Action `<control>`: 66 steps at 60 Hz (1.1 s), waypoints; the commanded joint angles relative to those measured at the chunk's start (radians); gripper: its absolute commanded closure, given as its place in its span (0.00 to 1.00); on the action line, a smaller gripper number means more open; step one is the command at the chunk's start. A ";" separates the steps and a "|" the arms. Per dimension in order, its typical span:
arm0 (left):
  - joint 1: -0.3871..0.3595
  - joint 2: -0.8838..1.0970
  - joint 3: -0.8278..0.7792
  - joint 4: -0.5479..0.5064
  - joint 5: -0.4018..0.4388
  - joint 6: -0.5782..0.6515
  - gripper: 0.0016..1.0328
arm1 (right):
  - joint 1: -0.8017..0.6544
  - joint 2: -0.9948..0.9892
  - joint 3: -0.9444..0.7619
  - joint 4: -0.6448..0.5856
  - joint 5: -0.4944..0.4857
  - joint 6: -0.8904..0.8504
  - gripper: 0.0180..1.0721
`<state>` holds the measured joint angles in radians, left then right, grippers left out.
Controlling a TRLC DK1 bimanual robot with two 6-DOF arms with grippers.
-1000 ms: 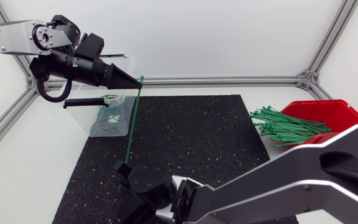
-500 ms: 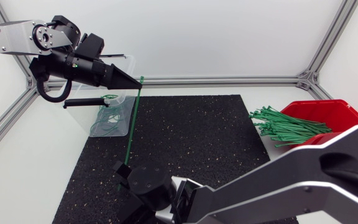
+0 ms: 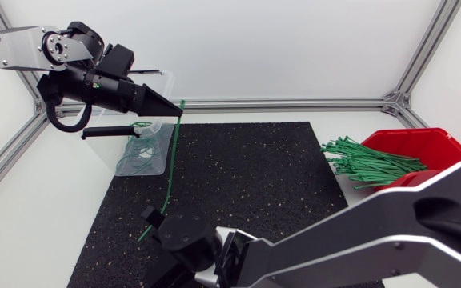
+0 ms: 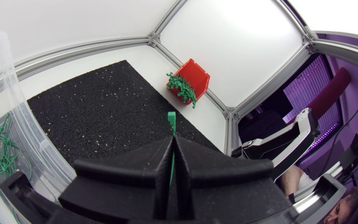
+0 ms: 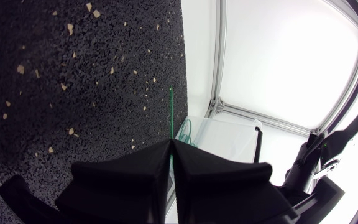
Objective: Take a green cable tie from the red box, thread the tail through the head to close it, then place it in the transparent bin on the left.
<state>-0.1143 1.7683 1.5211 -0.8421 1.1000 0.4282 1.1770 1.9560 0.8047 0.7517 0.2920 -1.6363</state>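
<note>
Stretching between both arms, the green cable tie (image 3: 169, 172) bows above the black mat (image 3: 254, 176), left tool (image 3: 178, 114) clamped near what looks like its head, right tool (image 3: 152, 222) pinching its tail. Threading appears to be in hand; next, the tail probably must curl round to that head.

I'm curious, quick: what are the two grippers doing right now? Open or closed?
Left gripper: closed, holding the tie at its upper end.
Right gripper: closed, holding the same tie near its lower end.
</note>
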 commanded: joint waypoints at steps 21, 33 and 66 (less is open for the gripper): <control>0.039 -0.059 -0.064 -0.034 0.027 0.110 0.97 | 0.003 -0.129 0.087 -0.301 -0.036 0.297 0.95; 0.041 -0.061 -0.085 -0.034 0.035 0.132 0.97 | -0.007 -0.147 0.116 -0.393 -0.071 0.411 0.95; 0.054 -0.124 -0.151 -0.034 0.078 0.176 0.97 | -0.059 -0.223 0.202 -0.673 -0.212 0.694 0.95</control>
<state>-0.0662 1.6680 1.3952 -0.8642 1.1564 0.5774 1.1328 1.7561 1.0100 0.0818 0.0933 -0.9836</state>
